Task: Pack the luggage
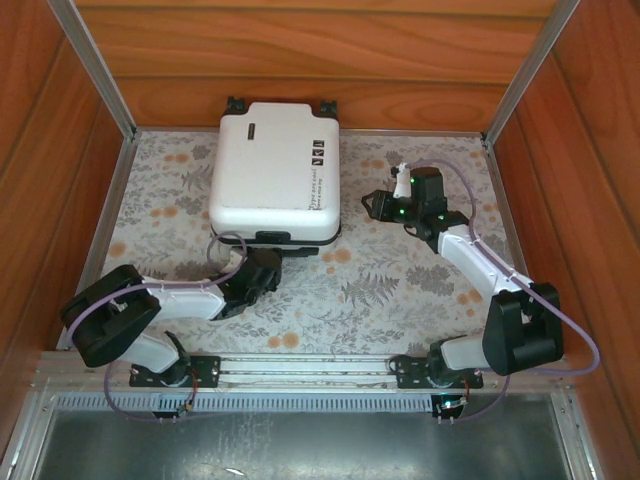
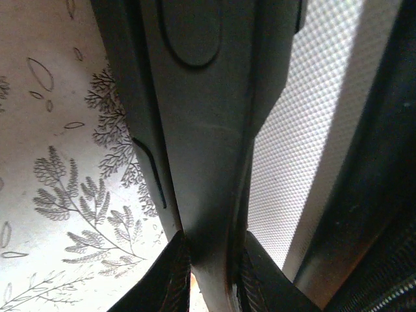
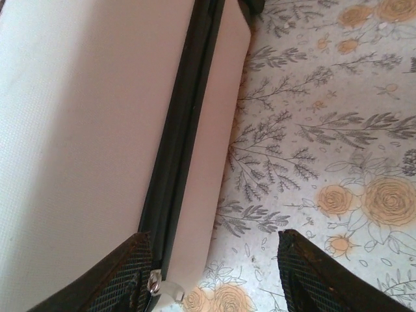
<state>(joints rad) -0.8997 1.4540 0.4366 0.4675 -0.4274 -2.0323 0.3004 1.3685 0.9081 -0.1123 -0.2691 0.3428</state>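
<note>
Nearest to the arm bases, the left pincer (image 1: 265, 264) is at the 6 o'clock side of the luggage (image 1: 275, 165). In its wrist view the two fingers (image 2: 170, 281) lie against both sides of the dark handle (image 2: 201, 162), so it is pinching the handle. I judge the step in hand to be a hold on the closed case, to steady it or pull it before it can be opened.

To do this well, the grip should sit at the middle of the handle, as it seems to do now. Any pull should go straight toward 6 o'clock and low over the flowered desk (image 1: 380, 290), so that the case slides and does not tip or turn.

A little farther, at the 3 o'clock side of the case, the right pincer (image 1: 378, 205) is spread and carries nothing. Its wrist view looks along the black zip line (image 3: 179, 149) of the shell, with a small metal zip puller (image 3: 155, 281) just beside its left finger. That puller is probably its next target, and it is small, so the approach must be slow and exact.

Farthest, the luggage lies flat and shut, and its wheels (image 1: 236, 103) point to 12 o'clock, near the back wall.
</note>
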